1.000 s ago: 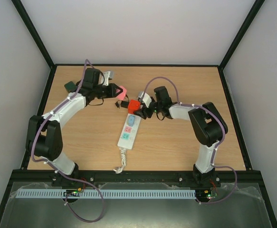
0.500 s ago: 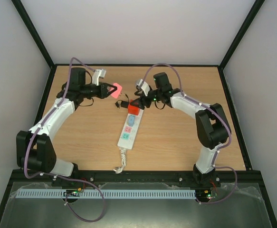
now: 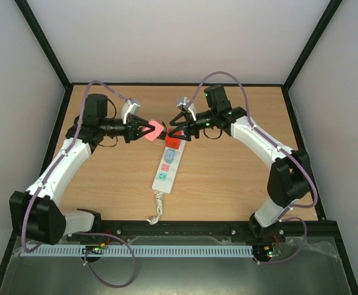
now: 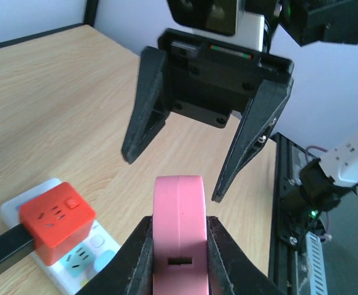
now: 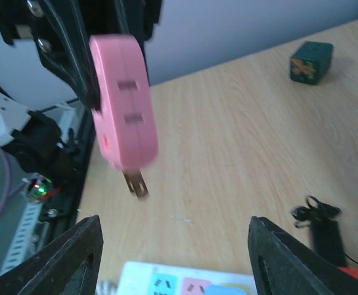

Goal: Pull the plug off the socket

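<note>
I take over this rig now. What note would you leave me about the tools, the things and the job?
Left tool: shut on the pink plug, held in the air, pins bare.
Right tool: open, empty, facing the plug without touching it.
Power strip: flat on the table, a red cube adapter seated at its far end.
Done: the pink plug is off the strip.
Left: probably set the plug down or pass it over; the red cube may need pulling too.
</note>
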You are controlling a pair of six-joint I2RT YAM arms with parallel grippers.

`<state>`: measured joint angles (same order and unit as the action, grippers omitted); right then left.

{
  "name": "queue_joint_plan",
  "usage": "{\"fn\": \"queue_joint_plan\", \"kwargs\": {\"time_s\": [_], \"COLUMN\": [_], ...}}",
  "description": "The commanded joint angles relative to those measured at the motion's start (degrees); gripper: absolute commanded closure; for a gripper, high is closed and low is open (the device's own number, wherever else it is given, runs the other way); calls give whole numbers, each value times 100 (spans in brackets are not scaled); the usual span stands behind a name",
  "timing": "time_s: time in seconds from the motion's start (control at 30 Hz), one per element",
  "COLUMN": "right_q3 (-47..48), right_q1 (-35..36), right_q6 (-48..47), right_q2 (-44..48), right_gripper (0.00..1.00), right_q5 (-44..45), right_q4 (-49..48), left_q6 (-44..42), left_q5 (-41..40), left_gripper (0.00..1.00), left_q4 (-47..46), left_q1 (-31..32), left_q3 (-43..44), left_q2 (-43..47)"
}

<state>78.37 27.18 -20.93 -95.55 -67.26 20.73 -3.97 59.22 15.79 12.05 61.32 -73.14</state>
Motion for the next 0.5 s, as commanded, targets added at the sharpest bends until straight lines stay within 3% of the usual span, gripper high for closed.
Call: {"fn": "queue_joint_plan", "kwargs": {"time_s": [0.0, 0.13, 0.47], "right_q3": [65, 36, -151], "right_q1": [240, 407, 561], "right_q6": [495, 509, 499], "right_q2": [330, 472, 750], "right_gripper": [37, 40, 72], "right_q5": [-229, -279, -311], "right_q4": [-103, -116, -146], "left_q6": [-452, -473, -584], "left_q5": [344, 270, 424], "left_gripper": [97, 97, 97], "left_q4": [270, 327, 410], "left_q1": [271, 451, 473], "left_q3": [-6, 29, 1], "left_q2": [122, 179, 264]}}
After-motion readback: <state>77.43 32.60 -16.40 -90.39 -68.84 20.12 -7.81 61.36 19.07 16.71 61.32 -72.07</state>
